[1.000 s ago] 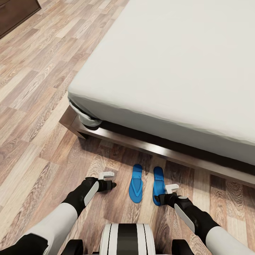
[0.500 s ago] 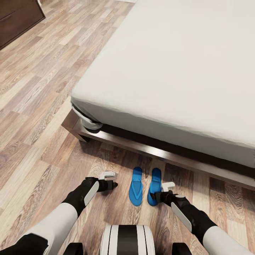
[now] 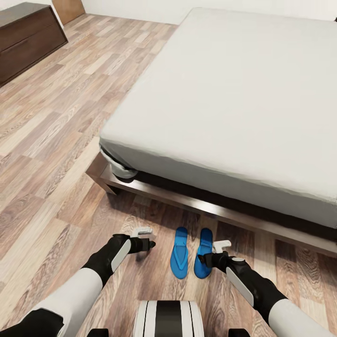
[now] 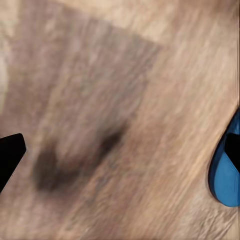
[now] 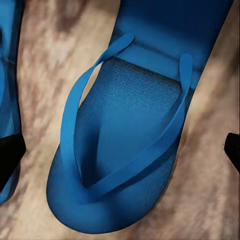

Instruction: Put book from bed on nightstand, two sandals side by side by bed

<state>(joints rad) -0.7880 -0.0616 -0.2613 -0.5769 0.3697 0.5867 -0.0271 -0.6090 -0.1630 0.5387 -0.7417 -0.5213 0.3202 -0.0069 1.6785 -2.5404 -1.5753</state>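
Presently, two blue sandals [image 3: 191, 253] lie side by side on the wood floor [image 3: 51, 187], just beside the bed [image 3: 224, 112] frame. Right gripper [image 3: 210, 260] hovers at the right sandal [image 5: 125, 145], fingers spread wide (nothing held). Left gripper [image 3: 146, 243] hangs over bare planks near the left sandal [image 4: 227, 175], fingers likewise apart. Dark cabinet [image 3: 25, 40] stands well apart.

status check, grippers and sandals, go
Left gripper open, empty above floor. Right gripper open over right sandal. Left sandal alongside, beside bed. Nothing blocking.
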